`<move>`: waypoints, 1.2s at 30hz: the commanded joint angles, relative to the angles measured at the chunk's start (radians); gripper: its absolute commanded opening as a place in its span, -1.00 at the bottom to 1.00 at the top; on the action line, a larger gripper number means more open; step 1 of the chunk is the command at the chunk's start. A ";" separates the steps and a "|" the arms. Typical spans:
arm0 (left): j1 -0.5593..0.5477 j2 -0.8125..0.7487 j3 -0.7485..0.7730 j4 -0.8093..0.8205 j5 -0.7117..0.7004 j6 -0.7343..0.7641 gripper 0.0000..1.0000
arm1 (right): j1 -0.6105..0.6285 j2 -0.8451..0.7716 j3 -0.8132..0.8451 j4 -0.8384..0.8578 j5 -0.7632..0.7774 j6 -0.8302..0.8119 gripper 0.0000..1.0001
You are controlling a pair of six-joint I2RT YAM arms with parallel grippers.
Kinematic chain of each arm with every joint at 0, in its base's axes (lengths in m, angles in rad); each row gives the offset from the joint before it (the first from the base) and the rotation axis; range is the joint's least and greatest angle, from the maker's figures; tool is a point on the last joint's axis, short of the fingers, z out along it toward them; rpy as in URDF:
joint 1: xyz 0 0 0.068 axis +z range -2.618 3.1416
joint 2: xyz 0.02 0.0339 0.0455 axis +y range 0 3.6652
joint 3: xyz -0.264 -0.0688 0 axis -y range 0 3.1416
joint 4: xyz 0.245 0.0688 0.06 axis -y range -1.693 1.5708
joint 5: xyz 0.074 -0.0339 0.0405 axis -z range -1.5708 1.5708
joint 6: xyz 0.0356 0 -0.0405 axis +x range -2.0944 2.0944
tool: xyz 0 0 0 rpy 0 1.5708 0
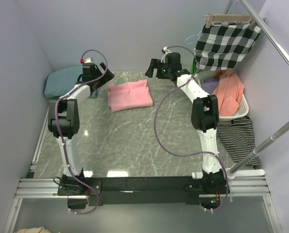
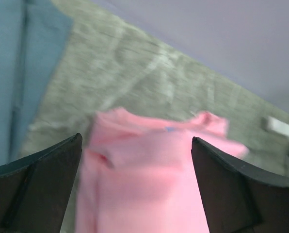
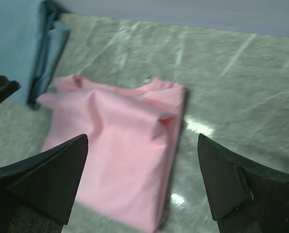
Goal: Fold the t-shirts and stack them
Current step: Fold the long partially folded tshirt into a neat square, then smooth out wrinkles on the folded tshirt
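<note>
left gripper (image 2: 136,145) and right gripper (image 3: 142,141) hang with jaws spread wide, pinching nothing, at either side of the folded pink t-shirt (image 1: 130,95) near the tabletop's (image 1: 135,145) far edge. teal t-shirt (image 1: 62,81) lies in the far left corner, seemingly folded too, apart from the pink one.

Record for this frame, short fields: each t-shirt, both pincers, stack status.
pink t-shirt: folded, flat on the table, towards the far edge
teal t-shirt: folded, far left corner, beside the pink one, not under it
left pincer: open, empty, over the pink t-shirt
right pincer: open, empty, over the pink t-shirt
stack: not yet made
</note>
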 commanded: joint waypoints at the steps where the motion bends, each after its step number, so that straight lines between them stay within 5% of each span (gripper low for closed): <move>1: -0.010 -0.136 -0.111 0.116 0.193 -0.058 0.99 | 0.046 -0.109 -0.075 0.041 -0.088 -0.020 0.99; 7: -0.033 -0.041 -0.066 0.197 0.466 -0.109 0.99 | 0.088 -0.011 -0.027 0.022 -0.207 0.003 0.99; 13: -0.033 0.154 0.059 0.284 0.564 -0.157 0.98 | 0.086 0.144 0.116 0.042 -0.263 0.063 0.99; 18: -0.030 0.243 0.120 0.288 0.495 -0.105 0.99 | 0.071 0.251 0.253 0.058 -0.268 0.142 0.99; 36: 0.024 0.266 0.165 0.172 0.305 0.066 0.99 | -0.040 0.235 0.192 0.119 -0.153 0.269 0.99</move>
